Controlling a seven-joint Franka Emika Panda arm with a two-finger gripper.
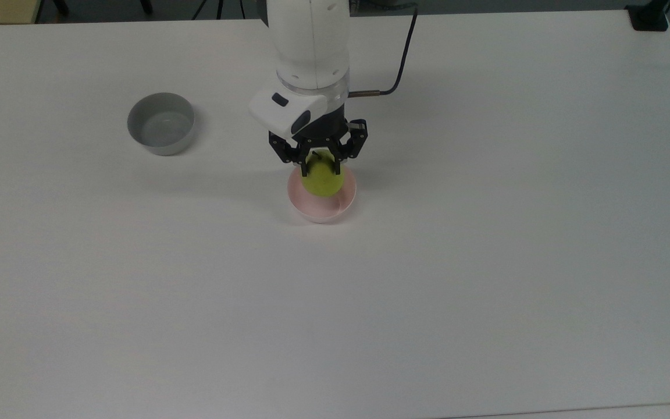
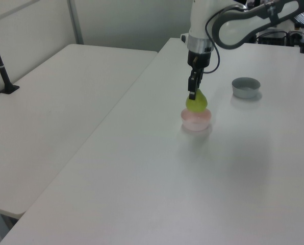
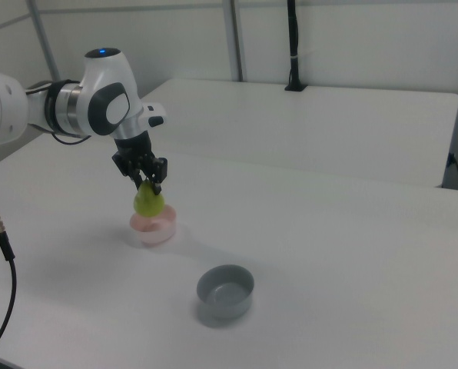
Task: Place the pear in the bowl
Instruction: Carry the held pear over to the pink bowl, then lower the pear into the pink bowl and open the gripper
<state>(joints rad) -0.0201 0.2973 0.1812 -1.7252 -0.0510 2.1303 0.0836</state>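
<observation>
The yellow-green pear (image 1: 323, 180) (image 2: 196, 103) (image 3: 148, 202) hangs just over the pale pink bowl (image 1: 319, 211) (image 2: 197, 121) (image 3: 154, 229), its bottom about level with the rim. My gripper (image 1: 320, 166) (image 2: 193, 94) (image 3: 147, 183) is shut on the pear's upper part, pointing straight down over the bowl. The pear covers part of the bowl's inside in the top view. The pear does not touch the bowl's floor.
A grey bowl (image 1: 161, 124) (image 2: 245, 87) (image 3: 225, 291) stands alone on the white table (image 1: 486, 262), at the top view's left. A black cable (image 1: 396, 75) trails from the arm's wrist. A second white table (image 2: 55, 102) adjoins at the left view's left.
</observation>
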